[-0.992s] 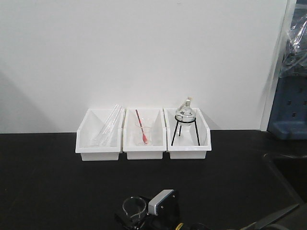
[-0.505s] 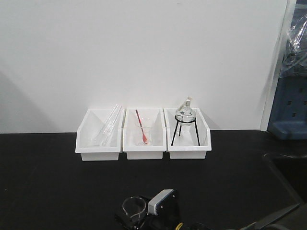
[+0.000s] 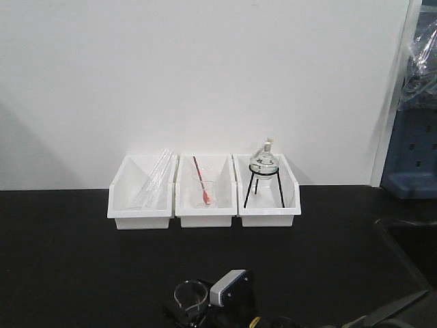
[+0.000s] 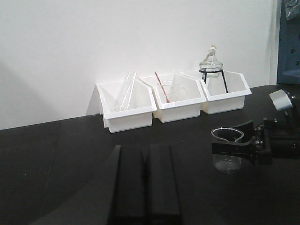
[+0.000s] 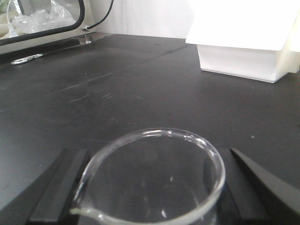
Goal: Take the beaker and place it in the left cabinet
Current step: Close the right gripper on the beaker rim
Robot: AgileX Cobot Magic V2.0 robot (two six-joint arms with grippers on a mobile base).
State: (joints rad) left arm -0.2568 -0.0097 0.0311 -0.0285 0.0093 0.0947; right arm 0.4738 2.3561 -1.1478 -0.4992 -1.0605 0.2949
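While well short of the white bins (image 4: 180, 111), clamped the beaker (image 4: 227, 164) in the right claw (image 4: 228, 147) — with left claw (image 4: 146, 151) pressed together.

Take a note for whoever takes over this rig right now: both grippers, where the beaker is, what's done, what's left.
Grippers: right gripper shut on the small clear glass beaker with a pour spout; left gripper shut, empty.
Beaker is near the front of the black tabletop, short of the three white plastic bins; lifted or not, cannot tell.
Done: grasp.
Left: carry it to the left cabinet, the left one of the white bins, and place it inside.
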